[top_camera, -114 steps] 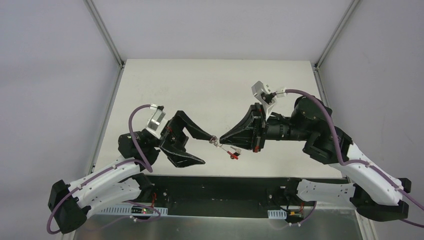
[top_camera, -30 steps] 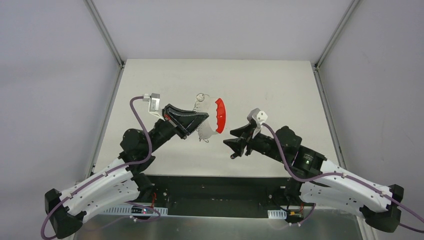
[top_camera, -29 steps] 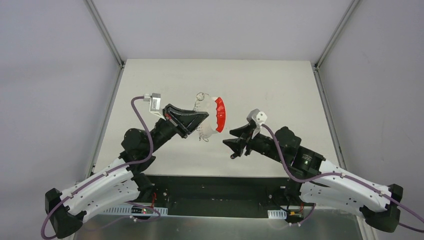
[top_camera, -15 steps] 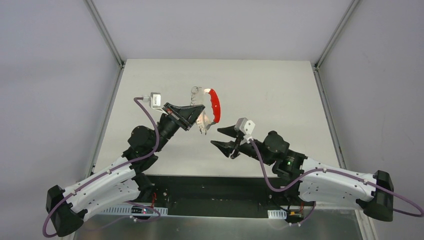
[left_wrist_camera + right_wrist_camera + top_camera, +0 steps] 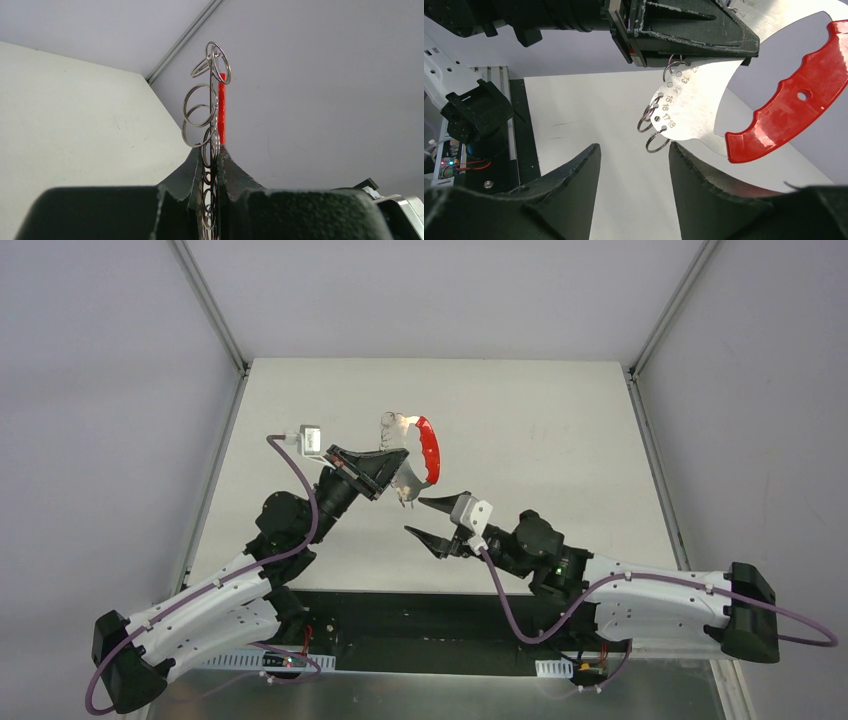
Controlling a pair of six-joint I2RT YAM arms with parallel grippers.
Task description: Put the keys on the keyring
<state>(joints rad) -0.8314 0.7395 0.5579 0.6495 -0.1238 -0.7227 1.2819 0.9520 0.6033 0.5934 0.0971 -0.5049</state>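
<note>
The left hand point(image 5: 398, 468) pinches the keyring point(image 5: 684, 107), red crescent point(image 5: 794, 95) and loops point(image 5: 656, 142), above the worktop point(image 5: 540, 430); the right hand point(image 5: 634, 150) gapes empty just beside it, no keys in sight. A careless nip at the dangling loops could wrench the bunch loose.

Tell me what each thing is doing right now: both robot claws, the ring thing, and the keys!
left gripper: jaws shut on the keyring.
keyring: held up in the air, red crescent on the far side, small loops hanging free along its edge.
right gripper: jaws open, nothing in them, aimed at the loops.
keys: none in view.
</note>
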